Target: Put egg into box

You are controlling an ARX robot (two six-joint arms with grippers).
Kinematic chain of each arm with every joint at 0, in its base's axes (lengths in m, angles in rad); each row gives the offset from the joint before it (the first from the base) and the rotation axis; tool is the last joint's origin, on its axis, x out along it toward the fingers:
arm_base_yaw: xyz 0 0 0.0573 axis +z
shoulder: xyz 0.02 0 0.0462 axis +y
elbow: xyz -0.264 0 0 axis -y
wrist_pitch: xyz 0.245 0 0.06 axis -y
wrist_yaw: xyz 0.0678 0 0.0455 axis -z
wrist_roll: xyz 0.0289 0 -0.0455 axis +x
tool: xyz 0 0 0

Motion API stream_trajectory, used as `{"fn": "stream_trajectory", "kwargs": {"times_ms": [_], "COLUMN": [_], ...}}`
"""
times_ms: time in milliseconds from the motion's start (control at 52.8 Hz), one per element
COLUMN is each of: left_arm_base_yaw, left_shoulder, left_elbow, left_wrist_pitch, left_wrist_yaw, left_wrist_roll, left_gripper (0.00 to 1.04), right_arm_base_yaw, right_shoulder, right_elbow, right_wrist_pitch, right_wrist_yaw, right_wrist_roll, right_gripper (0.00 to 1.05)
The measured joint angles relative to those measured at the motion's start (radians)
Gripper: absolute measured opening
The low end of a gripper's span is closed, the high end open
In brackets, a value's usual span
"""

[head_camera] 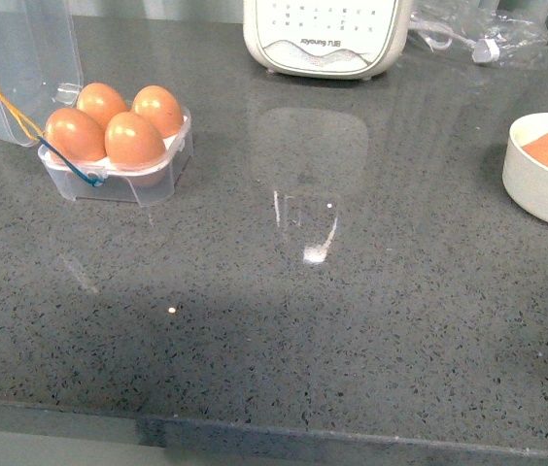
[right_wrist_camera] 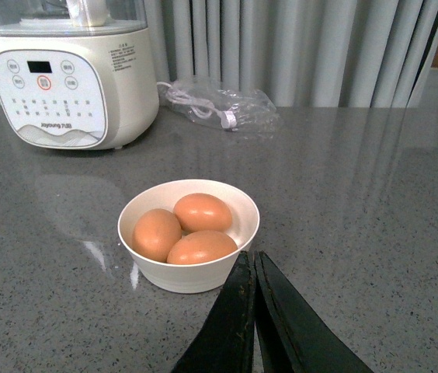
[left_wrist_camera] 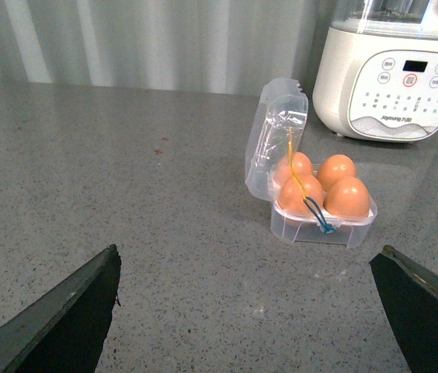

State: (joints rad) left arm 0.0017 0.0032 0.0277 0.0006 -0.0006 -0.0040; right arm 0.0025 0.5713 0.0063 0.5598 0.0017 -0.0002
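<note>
Front view: the small clear plastic four-cell box (head_camera: pixel 154 181) near the far left corner holds four smooth orange-brown eggs (head_camera: pixel 135 139), so the task seems done; left gripper (left_wrist_camera: pixel 248 252) spread apart, right gripper (right_wrist_camera: pixel 252 260) pressed together, both empty.

Open counter (head_camera: pixel 303 291) between box (head_camera: pixel 157 184) and bowl (head_camera: pixel 531 189).

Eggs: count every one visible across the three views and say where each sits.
7. Four eggs sit in the clear box, one per cell. Three more lie in the white bowl; others could be hidden beneath them.
</note>
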Motion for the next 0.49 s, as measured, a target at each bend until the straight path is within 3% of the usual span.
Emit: {"fn": "stream_trajectory", "kwargs": {"times_ms": [493], "left_arm_base_yaw": [0.000], "left_shoulder": [0.000], "left_elbow": [0.000], "left_wrist_pitch": [0.000], "left_wrist_yaw": [0.000], "left_wrist_roll": [0.000], "left_gripper": [0.98], "right_arm_base_yaw": [0.000], "right_shoulder": [-0.272], "right_elbow": [0.000], "right_wrist_pitch": [-0.258], "right_wrist_yaw": [0.000], "right_wrist_roll": [0.000], "right_gripper": [0.03]}}
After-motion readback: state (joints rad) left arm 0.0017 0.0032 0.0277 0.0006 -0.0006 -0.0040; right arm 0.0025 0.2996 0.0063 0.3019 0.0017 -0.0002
